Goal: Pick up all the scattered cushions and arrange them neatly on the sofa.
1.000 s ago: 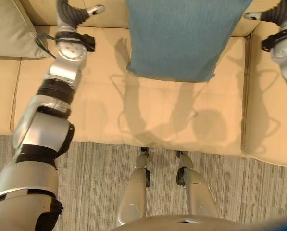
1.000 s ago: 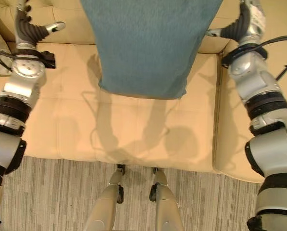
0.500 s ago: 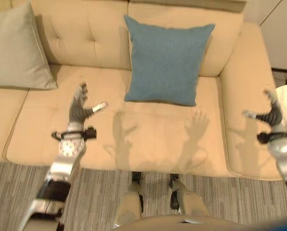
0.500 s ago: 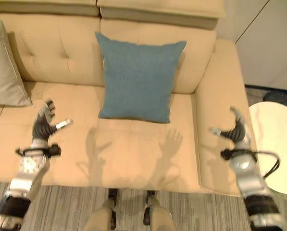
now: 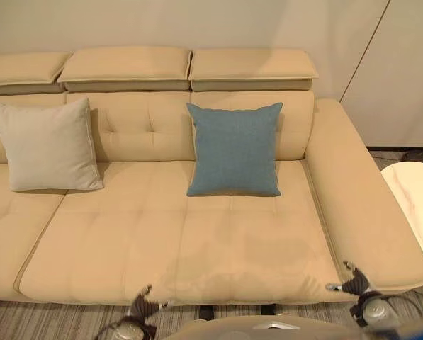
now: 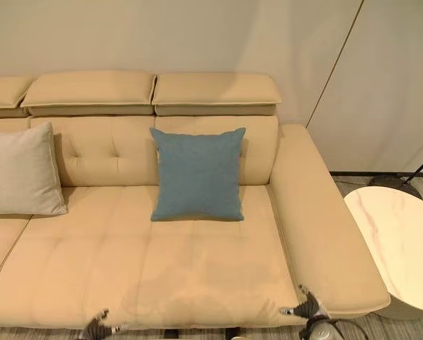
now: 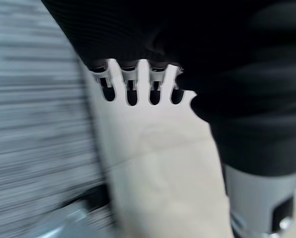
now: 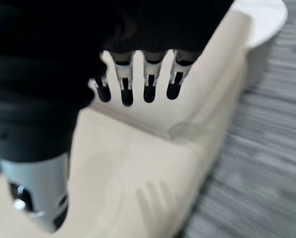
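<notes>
A blue cushion (image 5: 234,149) stands upright against the backrest of the beige sofa (image 5: 161,241), over its right seat. A light grey cushion (image 5: 47,146) leans upright against the backrest further left. My left hand (image 5: 142,306) hangs low at the sofa's front edge, fingers straight and empty. My right hand (image 5: 352,282) is at the front right corner of the sofa, also open and holding nothing. In the wrist views the fingers (image 7: 131,89) of the left hand and the fingers (image 8: 148,82) of the right hand are spread straight over the sofa's edge.
A round white marble-topped side table (image 6: 399,244) stands right of the sofa's arm. A dark lamp base (image 5: 420,156) sits on the floor behind it. Grey striped carpet (image 5: 41,322) lies in front of the sofa, with a plain wall behind.
The camera has pulled back and tilted up, showing more of the sofa. Both hands have dropped away from the blue cushion, which now rests against the backrest.
</notes>
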Available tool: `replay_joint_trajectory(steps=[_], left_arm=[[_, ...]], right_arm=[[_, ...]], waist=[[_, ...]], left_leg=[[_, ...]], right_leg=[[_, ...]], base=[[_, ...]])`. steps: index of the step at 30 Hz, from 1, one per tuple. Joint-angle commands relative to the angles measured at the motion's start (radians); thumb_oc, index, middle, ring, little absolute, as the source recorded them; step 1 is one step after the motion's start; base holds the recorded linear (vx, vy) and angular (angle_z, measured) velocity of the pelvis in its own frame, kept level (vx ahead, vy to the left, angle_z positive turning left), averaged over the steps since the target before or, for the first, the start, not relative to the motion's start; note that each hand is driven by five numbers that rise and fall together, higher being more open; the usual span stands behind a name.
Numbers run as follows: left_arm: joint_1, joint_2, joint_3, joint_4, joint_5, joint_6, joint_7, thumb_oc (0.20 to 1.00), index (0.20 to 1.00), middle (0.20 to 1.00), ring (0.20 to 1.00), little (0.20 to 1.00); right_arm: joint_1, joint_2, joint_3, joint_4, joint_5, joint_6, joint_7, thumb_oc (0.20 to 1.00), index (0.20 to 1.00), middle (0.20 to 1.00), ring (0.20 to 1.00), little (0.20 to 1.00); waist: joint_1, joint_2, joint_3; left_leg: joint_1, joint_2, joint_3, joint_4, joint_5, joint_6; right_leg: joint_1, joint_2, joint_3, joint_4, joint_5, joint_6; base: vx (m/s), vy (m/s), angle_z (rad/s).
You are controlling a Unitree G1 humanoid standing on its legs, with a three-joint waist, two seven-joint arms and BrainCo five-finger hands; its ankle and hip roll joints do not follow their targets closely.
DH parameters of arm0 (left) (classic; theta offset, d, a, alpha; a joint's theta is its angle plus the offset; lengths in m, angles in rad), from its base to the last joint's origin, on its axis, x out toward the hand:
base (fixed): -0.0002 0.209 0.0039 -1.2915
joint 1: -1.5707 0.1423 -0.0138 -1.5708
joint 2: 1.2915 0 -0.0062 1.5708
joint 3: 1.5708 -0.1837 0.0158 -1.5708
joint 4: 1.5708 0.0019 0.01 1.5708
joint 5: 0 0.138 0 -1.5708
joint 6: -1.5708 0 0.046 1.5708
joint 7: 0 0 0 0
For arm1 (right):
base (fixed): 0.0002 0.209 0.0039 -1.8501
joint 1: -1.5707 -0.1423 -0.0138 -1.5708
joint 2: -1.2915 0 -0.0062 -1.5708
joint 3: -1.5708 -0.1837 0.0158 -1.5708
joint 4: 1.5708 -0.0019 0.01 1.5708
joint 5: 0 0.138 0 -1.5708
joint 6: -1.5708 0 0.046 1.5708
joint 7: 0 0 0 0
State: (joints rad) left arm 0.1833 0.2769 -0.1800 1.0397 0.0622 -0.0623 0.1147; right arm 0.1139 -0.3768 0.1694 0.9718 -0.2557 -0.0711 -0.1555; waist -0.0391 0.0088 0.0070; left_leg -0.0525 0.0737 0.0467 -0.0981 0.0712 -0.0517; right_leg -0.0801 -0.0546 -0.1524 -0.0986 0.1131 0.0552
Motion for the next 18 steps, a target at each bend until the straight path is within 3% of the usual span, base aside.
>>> replay_joint_trajectory(steps=[1, 3, 5, 8, 11, 15, 18], left_arm=[[-0.091, 0.039, 0.024, -0.019, 0.043, -0.017, 0.030, 1.000, 1.000, 1.000, 1.000, 1.000], [-0.123, 0.014, 0.021, 0.051, 0.035, -0.015, 0.040, 1.000, 1.000, 1.000, 1.000, 1.000], [-0.142, 0.000, 0.017, 0.069, 0.030, -0.008, 0.045, 1.000, 1.000, 1.000, 1.000, 1.000], [-0.161, -0.018, 0.007, 0.072, 0.023, -0.007, 0.052, 1.000, 1.000, 1.000, 1.000, 1.000], [-0.191, -0.027, -0.019, 0.070, 0.033, -0.003, 0.065, 1.000, 1.000, 1.000, 1.000, 1.000], [-0.252, -0.037, -0.039, 0.081, 0.041, 0.010, 0.094, 1.000, 1.000, 1.000, 1.000, 1.000], [-0.274, -0.040, -0.039, 0.092, 0.033, 0.017, 0.107, 1.000, 1.000, 1.000, 1.000, 1.000]], right_arm=[[-0.070, -0.002, -0.006, -0.007, 0.059, -0.022, -0.024, 1.000, 1.000, 1.000, 1.000, 1.000], [-0.105, 0.013, 0.021, 0.067, 0.066, -0.013, -0.035, 1.000, 1.000, 1.000, 1.000, 1.000], [-0.117, 0.016, 0.029, 0.093, 0.061, -0.007, -0.033, 1.000, 1.000, 1.000, 1.000, 1.000], [-0.123, 0.025, 0.030, 0.127, 0.061, 0.000, -0.033, 1.000, 1.000, 1.000, 1.000, 1.000], [-0.138, 0.040, 0.027, 0.170, 0.067, 0.015, -0.035, 1.000, 1.000, 1.000, 1.000, 1.000], [-0.175, 0.052, 0.054, 0.191, 0.038, 0.039, -0.049, 1.000, 1.000, 1.000, 1.000, 1.000], [-0.195, 0.063, 0.074, 0.202, 0.018, 0.051, -0.049, 1.000, 1.000, 1.000, 1.000, 1.000]], waist=[[0.003, -0.053, 0.073], [0.008, -0.079, 0.101], [0.000, -0.079, 0.097], [-0.025, -0.069, 0.078], [-0.050, -0.059, 0.069], [-0.043, -0.082, 0.092], [-0.035, -0.088, 0.112]], left_leg=[[-0.023, -0.023, 0.044, 0.142, -0.088, -0.025], [-0.058, -0.061, 0.012, 0.311, -0.201, -0.018], [-0.030, -0.068, -0.003, 0.337, -0.231, -0.016], [0.041, -0.060, 0.004, 0.312, -0.243, -0.018], [0.103, -0.062, 0.024, 0.195, -0.255, -0.003], [0.093, -0.111, -0.016, 0.135, -0.241, 0.035], [0.079, -0.112, -0.013, 0.122, -0.216, 0.052]], right_leg=[[0.059, -0.006, 0.011, 0.011, -0.116, 0.063], [0.041, -0.035, 0.008, 0.011, -0.088, 0.056], [0.026, -0.040, 0.005, 0.011, -0.072, 0.055], [-0.008, -0.037, -0.004, 0.013, -0.047, 0.059], [-0.061, -0.041, -0.017, 0.019, -0.006, 0.077], [-0.122, -0.063, 0.018, 0.034, 0.042, 0.117], [-0.162, -0.075, 0.036, 0.093, 0.040, 0.135]], base=[[-0.35, -0.023, 0.10], [-0.35, 0.028, 0.03], [-0.18, 0.076, -0.08], [-0.12, 0.107, 0.00], [-0.18, 0.165, 0.23], [-0.26, 0.187, 0.06], [-0.30, 0.089, -0.44]])
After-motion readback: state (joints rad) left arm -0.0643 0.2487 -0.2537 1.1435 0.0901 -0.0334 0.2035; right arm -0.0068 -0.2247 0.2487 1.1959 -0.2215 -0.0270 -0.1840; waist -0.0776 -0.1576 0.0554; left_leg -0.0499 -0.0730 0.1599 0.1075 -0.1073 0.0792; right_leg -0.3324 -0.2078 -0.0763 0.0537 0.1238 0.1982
